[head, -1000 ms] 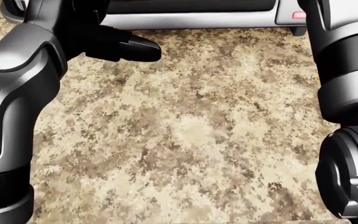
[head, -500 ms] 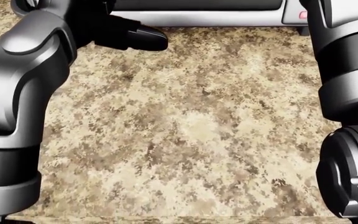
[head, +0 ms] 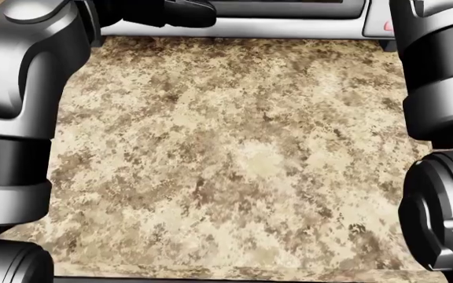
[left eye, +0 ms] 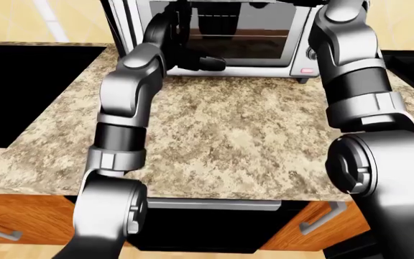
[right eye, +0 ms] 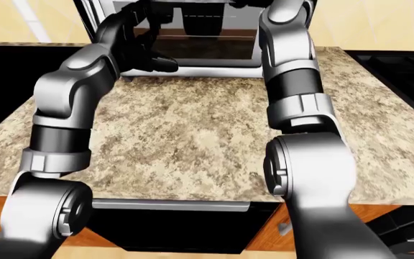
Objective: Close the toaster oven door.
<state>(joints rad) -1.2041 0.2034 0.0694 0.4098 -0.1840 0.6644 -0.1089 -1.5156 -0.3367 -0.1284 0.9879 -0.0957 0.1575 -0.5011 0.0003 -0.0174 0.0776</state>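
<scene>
Reaching my left hand up at the toaster oven, fingers loose and holding nothing.

From that hand the oven sits right there, at the top of the left-eye view on the far side of the granite counter, with my fingertips at its lower left edge. The glass front runs left to right across me. My right arm goes up past the oven's right side, but its hand is out of view, so I can't tell its state. Left looks like the one placed to push.
</scene>
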